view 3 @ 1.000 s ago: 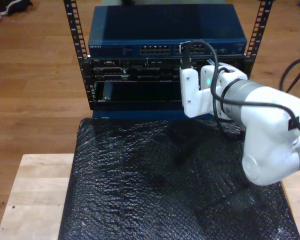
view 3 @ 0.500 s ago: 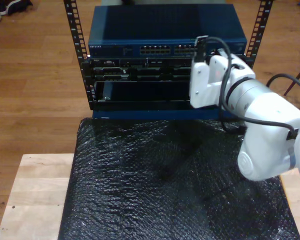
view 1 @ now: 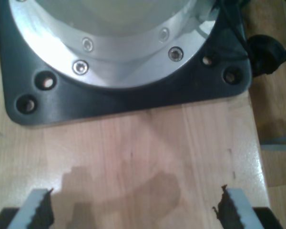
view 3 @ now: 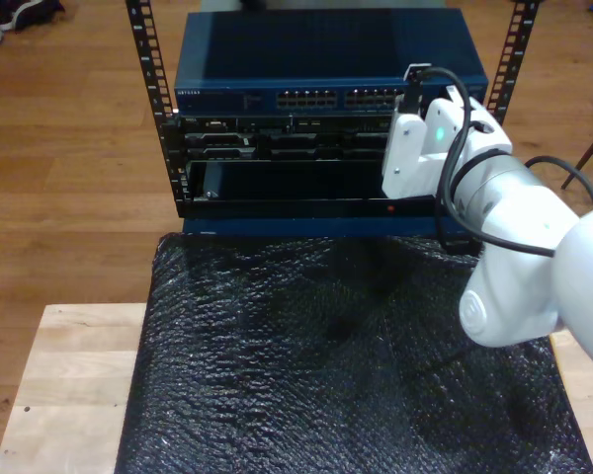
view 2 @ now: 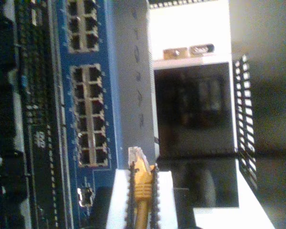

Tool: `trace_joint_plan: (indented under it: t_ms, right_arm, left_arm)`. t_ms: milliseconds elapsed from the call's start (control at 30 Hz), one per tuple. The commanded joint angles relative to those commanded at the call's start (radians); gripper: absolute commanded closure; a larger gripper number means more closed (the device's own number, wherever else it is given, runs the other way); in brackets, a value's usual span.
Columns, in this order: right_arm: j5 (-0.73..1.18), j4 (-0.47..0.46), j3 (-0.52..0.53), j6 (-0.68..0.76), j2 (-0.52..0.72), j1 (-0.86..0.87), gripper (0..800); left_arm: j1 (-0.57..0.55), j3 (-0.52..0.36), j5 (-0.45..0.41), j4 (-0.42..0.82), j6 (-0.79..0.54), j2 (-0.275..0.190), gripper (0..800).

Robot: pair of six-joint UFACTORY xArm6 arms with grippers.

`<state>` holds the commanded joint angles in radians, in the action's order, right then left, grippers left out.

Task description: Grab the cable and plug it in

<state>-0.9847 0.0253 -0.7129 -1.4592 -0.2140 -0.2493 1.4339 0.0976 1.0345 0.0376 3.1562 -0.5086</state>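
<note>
Thin yellow-orange network cable (view 2: 142, 191) with clear plug pinched in my second gripper (view 2: 142, 183) — plug tip just short of blue rack-mounted switch (view 2: 88, 114) ports.
My first gripper (view 1: 136, 210) spread wide over pale wooden tabletop (view 1: 148, 152) — beside black base plate (view 1: 124, 102).

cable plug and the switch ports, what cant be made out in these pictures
- Cable: in the second wrist view it runs off the picture's edge below my second gripper, so its length is unseen.
- Plug: blurred; its clip and contacts are unreadable.
- Switch ports: in the exterior view too small to count, and the arm covers those at the exterior view's right.
- My first gripper: its body is cut off by the picture's edge.
</note>
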Motion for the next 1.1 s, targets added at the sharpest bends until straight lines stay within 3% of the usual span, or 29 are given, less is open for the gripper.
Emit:
trace_joint_plan:
  t_ms: [267,733,1100]
  right_arm:
    - [-0.123,0.015,-0.038,-0.006,-0.095,-0.031,800]
    - [-0.315,0.292,-0.195,-0.166,-0.308,-0.124,800]
    - [-0.396,0.451,-0.25,-0.196,-0.374,-0.184,800]
  left_arm:
    - [0.0,0.0,0.0,0.0,0.0,0.0,0]
    - [0.0,0.0,0.0,0.0,0.0,0.0,0]
    - [0.0,0.0,0.0,0.0,0.0,0.0,0]
